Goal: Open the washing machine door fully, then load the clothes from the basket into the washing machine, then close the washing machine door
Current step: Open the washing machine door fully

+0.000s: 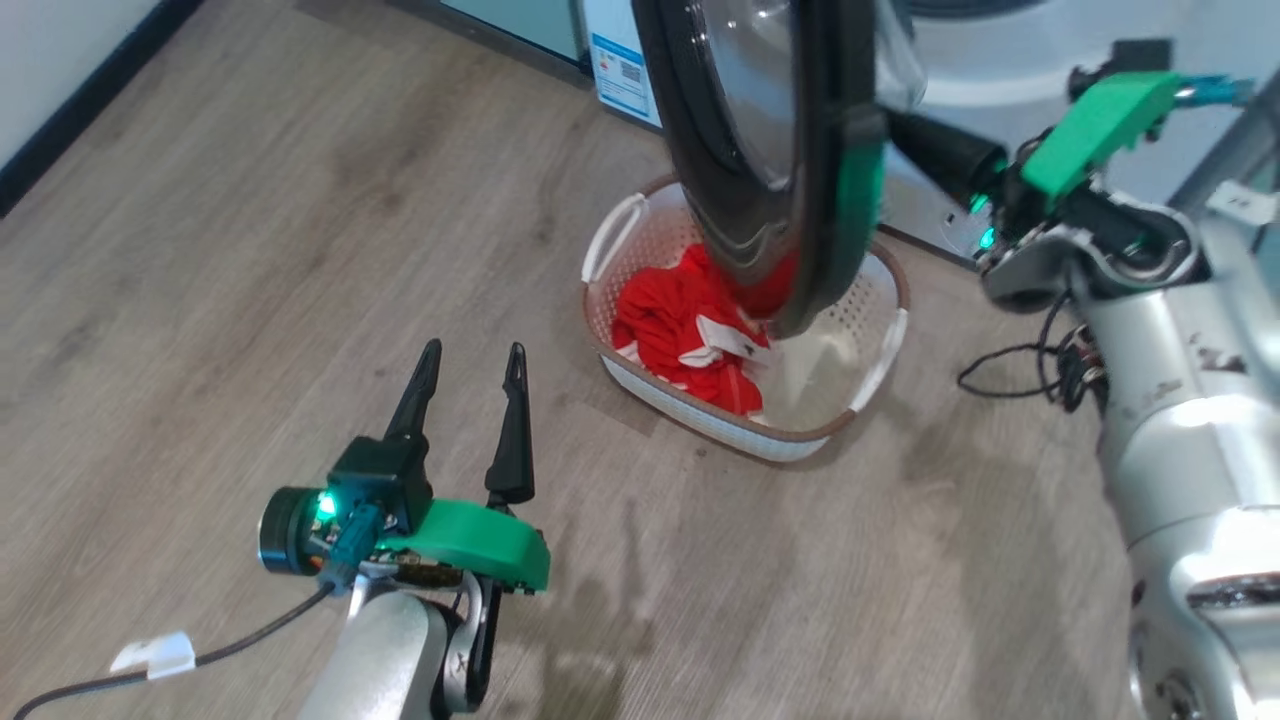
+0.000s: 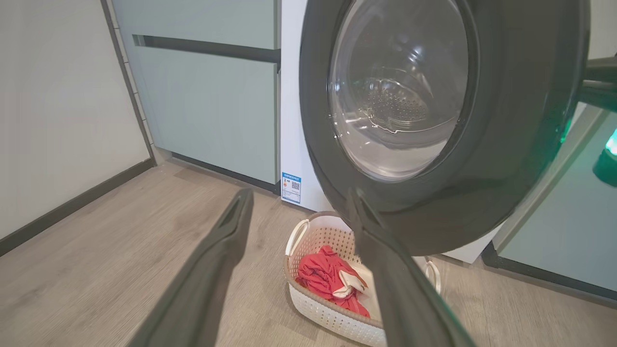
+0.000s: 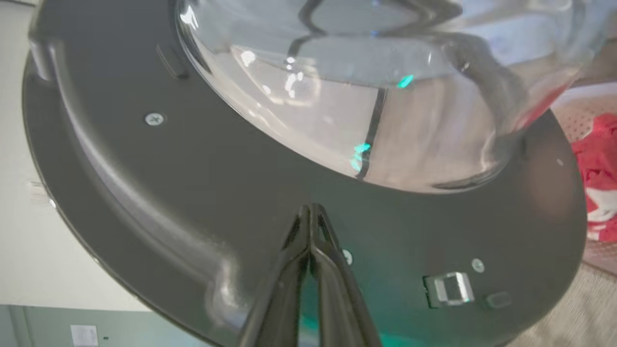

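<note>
The washing machine door (image 1: 760, 150), black-rimmed with a clear glass bowl, stands swung out edge-on above the basket (image 1: 880, 300). My right gripper (image 1: 893, 125) is shut, its tips pressed to the door's inner black rim (image 3: 144, 193); the right gripper (image 3: 311, 210) holds nothing. The cream basket (image 2: 318, 308) sits on the floor before the white washing machine (image 2: 294, 120), with the red clothes (image 1: 680, 315) inside and partly hidden by the door. My left gripper (image 1: 473, 350) hovers open over the floor left of the basket. In the left wrist view the left gripper (image 2: 299, 200) faces the door (image 2: 511, 144) and the clothes (image 2: 323, 277).
Pale teal cabinets (image 2: 207, 96) stand left of the machine, with a dark skirting board (image 2: 72, 207) along the wall. A black cable (image 1: 1010, 370) hangs looped from my right arm. Bare wood floor (image 1: 250, 250) stretches left of the basket.
</note>
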`<state>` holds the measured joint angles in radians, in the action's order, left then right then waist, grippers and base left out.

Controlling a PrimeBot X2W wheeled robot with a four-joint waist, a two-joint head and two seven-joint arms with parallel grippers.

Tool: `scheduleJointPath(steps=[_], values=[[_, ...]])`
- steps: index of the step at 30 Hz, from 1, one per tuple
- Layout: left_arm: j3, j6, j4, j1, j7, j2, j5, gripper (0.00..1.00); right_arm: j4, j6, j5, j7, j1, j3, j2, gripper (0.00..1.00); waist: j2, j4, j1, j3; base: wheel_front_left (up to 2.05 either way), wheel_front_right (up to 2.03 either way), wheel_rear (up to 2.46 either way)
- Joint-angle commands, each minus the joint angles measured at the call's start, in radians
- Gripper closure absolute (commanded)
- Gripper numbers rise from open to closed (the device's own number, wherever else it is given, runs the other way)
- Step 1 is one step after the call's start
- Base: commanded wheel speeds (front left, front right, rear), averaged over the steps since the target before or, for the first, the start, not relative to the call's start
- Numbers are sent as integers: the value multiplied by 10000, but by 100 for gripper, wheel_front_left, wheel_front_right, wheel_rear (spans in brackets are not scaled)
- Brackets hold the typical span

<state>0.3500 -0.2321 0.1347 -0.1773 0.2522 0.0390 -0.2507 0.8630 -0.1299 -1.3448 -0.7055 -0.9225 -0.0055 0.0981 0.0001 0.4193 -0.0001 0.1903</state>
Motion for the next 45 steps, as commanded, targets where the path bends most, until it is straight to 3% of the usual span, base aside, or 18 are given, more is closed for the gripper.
scheduleJointPath(steps=[1, 8, 16, 27, 32, 36, 42, 45], values=[[-434, 17, -285, -99, 95, 112, 40, 0, -480, -8, -171, -169, -22, 320, -360, 100, -1, 248, 1, -177, 0, 0, 0], [-595, 106, -266, 81, 95, 112, 169, 0, -720, -8, -597, -245, 409, 933, -467, 100, -1, 636, 1, -403, 0, 0, 0], [-621, 130, -182, 225, 95, 112, 197, 0, -891, -8, -2290, 506, 682, 2642, -476, 100, -1, 1069, 1, -721, 0, 0, 0], [-849, 57, -195, 294, 95, 112, 179, 0, -760, -8, -2723, 1264, 733, 3224, -464, 100, -1, 712, 1, -863, 0, 0, 0], [-1164, 73, -183, 249, 95, 112, 197, 0, -1248, -8, -2085, 1898, 1248, 3410, -66, 100, -1, 255, 1, -968, 0, 0, 0], [-1420, 112, -116, 96, 95, 112, 190, 0, -2253, -8, -697, 3032, 1802, 4061, 630, 100, -1, -173, 1, -1006, 0, 0, 0], [-1974, 232, 20, -79, 95, 112, 274, 0, -4360, -8, 1399, 5517, 3001, 5058, 1684, 100, -1, -825, 1, -1046, 0, 0, 0], [-2241, 374, 56, -103, 95, 112, 343, 0, -4947, -8, 3036, 7086, 3428, 5672, 2335, 100, -1, -1092, 1, -1056, 0, 0, 0]])
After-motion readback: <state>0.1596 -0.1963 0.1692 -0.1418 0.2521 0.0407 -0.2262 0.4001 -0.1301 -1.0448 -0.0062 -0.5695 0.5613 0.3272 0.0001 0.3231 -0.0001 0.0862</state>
